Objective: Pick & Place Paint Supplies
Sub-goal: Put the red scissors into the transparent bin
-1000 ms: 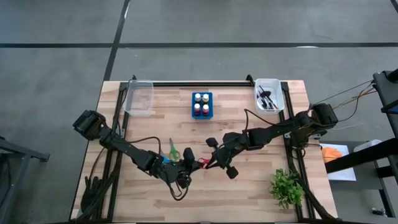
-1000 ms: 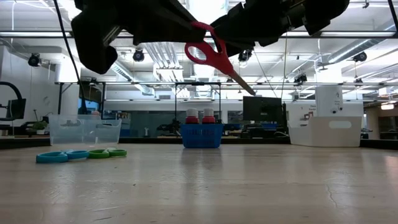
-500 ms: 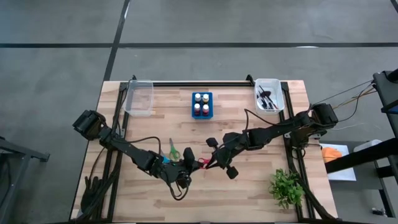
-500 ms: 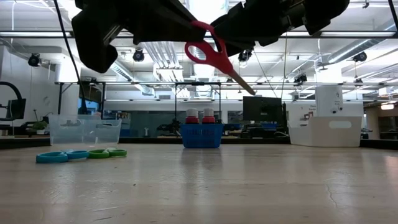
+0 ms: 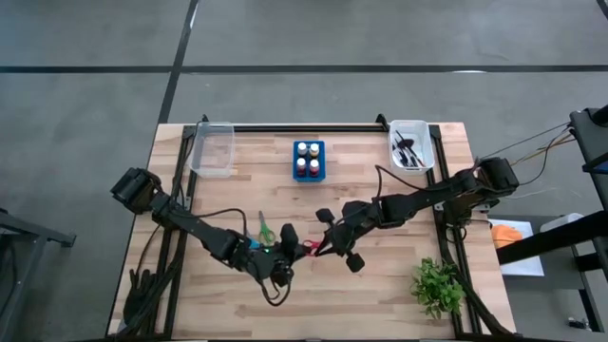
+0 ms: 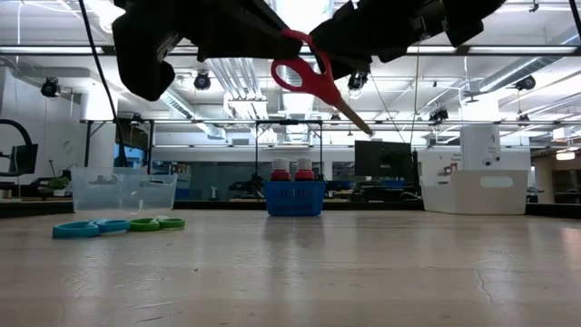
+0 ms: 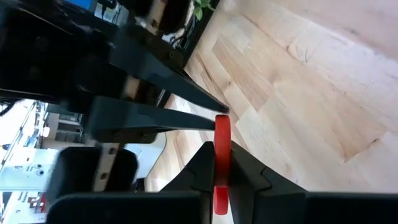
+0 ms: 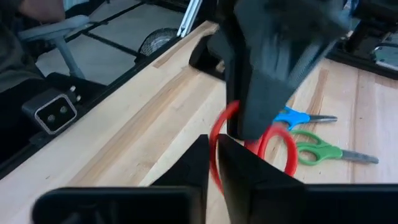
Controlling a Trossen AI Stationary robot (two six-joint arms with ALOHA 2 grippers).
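Red-handled scissors [image 6: 313,77] hang high above the table [image 5: 380,271], near its middle, caught between the two grippers. Starting at the far left corner, a clear bin [image 5: 212,149] stands by the table's edge. Closer in and a little right lie the blue-handled scissors [image 8: 305,117] and the green-handled scissors [image 8: 326,152], flat on the wood side by side, handles touching in the low view. Just right of them comes the left gripper [image 5: 285,253], fingers pinched tight on the red handle; its wrist view shows the red loop edge-on, squeezed between the two dark fingers [image 7: 245,174]. Meeting it from the right is the right gripper [image 5: 317,249], its jaws closed around one red loop as well, though whether it grips firmly or has slackened a touch I cannot tell. In the low view the blades point down and to the right, closed together, well clear of the tabletop. Beyond them, at the far middle, the blue bottle holder [image 5: 308,160] carries its small paint bottles [image 6: 292,170] upright. Further right, at the far right corner, a white tray [image 5: 412,144] holds dark-handled brushes [image 5: 408,150]. Near the front right corner sits the green plant [image 5: 437,285].
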